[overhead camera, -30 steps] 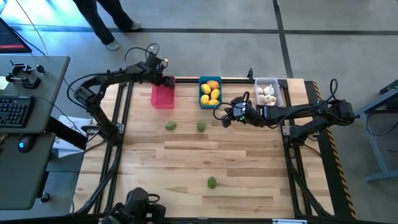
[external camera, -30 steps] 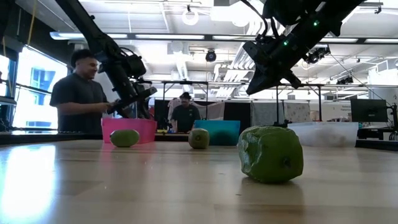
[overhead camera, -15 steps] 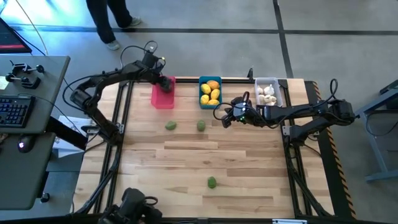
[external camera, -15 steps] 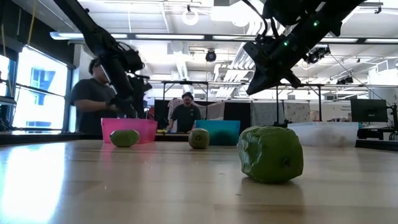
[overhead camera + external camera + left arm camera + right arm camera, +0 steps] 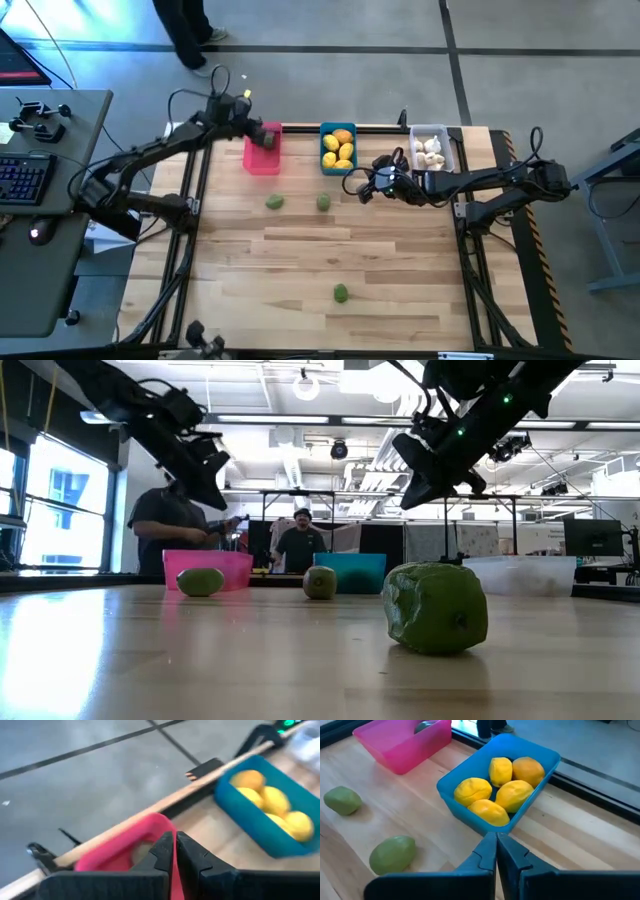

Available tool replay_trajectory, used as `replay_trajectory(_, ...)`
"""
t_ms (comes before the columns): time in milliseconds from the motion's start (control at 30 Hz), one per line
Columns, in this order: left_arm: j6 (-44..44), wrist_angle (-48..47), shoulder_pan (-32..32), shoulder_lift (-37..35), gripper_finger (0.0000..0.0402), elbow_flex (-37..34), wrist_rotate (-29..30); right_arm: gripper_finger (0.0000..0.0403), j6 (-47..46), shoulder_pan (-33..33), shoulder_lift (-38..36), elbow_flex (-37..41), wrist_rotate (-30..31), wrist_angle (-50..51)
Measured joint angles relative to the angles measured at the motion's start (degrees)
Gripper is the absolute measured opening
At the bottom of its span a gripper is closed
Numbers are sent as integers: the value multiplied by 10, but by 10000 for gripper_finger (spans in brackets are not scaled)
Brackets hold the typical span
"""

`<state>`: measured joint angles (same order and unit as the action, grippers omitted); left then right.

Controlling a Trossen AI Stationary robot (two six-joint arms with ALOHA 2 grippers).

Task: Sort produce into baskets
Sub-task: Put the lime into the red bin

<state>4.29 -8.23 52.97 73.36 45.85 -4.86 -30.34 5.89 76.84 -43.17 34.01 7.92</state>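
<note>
A pink basket (image 5: 262, 155), a blue basket (image 5: 338, 148) of yellow lemon-like produce (image 5: 492, 787) and a white basket (image 5: 430, 148) of garlic-like produce (image 5: 430, 150) stand in a row along the far edge. One green produce (image 5: 425, 726) lies in the pink basket. Three more rest on the table: two (image 5: 274, 202) (image 5: 324, 202) near the baskets and one (image 5: 341, 293) toward the near edge. My left gripper (image 5: 260, 131) hangs shut and empty above the pink basket's far end. My right gripper (image 5: 364, 193) hovers shut and empty just in front of the blue basket.
Bare wood stretches across the table's middle and near half. A black rail (image 5: 380, 128) runs behind the baskets. Two people (image 5: 180, 530) (image 5: 297, 548) stand in the room beyond the far edge. A desk with a keyboard (image 5: 25, 180) sits left of the table.
My left gripper, which was open low at the pink basket, has shut on nothing and risen well above it, drawing back a little toward the far left. My right gripper and all the produce on the table have stayed where they were.
</note>
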Motion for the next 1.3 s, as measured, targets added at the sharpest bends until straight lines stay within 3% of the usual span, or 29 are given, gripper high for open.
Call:
replay_trajectory(200, 1, -3, -71, -91, 2, -68, -31, 0, 34, 0, 0, 0, 0, -8)
replay_trajectory(333, 1, -49, -140, -141, 1, -75, -69, 0, 38, 1, 0, 0, 0, -18)
replay_trajectory(600, 62, -167, -282, -176, 15, -76, -61, 1, 38, 13, 0, 0, 0, -22)
replay_trajectory(733, 82, -215, -341, -172, 45, -76, -48, 1, 39, 20, 0, 0, 1, -22)
replay_trajectory(967, 121, -233, -431, -147, 119, -76, 59, 1, 59, 20, 0, 0, -7, -22)
replay_trajectory(1200, 175, -225, -443, -74, 199, -76, 78, 1, 99, 20, 0, 0, -29, -22)
replay_trajectory(1300, 164, -219, -443, -39, 220, -76, 127, 1, 100, 20, 0, 0, -29, -22)
